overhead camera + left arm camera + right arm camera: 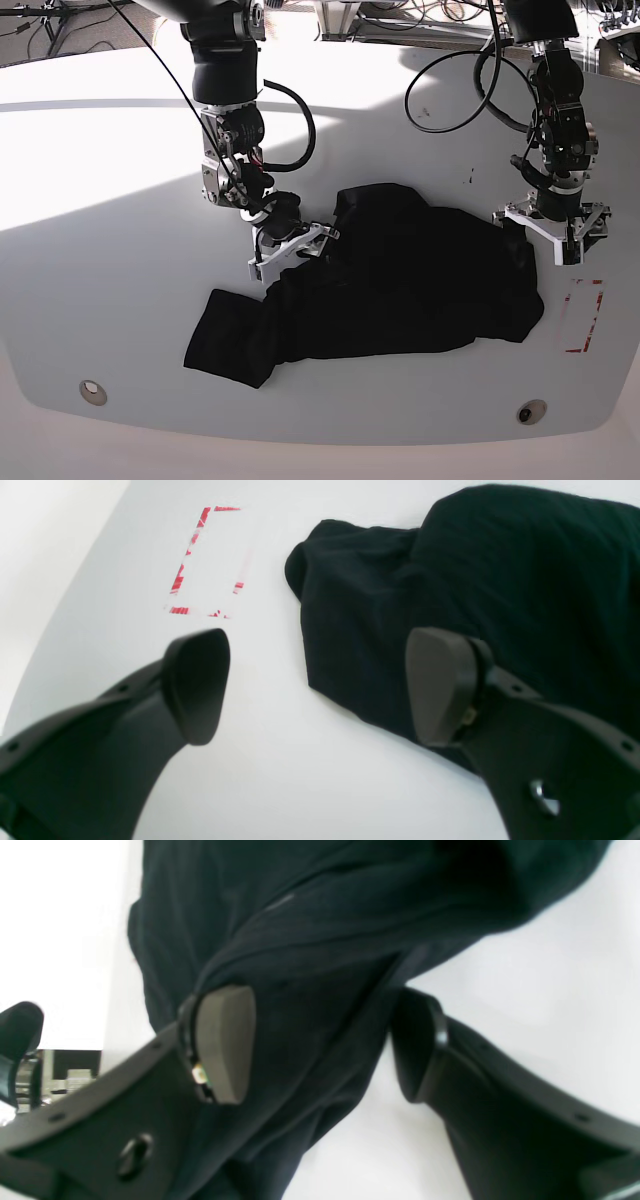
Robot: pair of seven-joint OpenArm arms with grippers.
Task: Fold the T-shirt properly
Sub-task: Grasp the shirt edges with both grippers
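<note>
The T-shirt (380, 290) sprawls rumpled across the middle of the white table (100, 200), no neat fold made, so nearly all the work remains. My right gripper (290, 248) straddles a raised ridge of cloth, jaws apart, not clenched. My left gripper (553, 232) hangs spread and empty beside the shirt's edge.

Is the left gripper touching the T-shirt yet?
Apart. The left wrist view shows the left gripper open, nothing between its fingers, above the T-shirt's edge.
</note>
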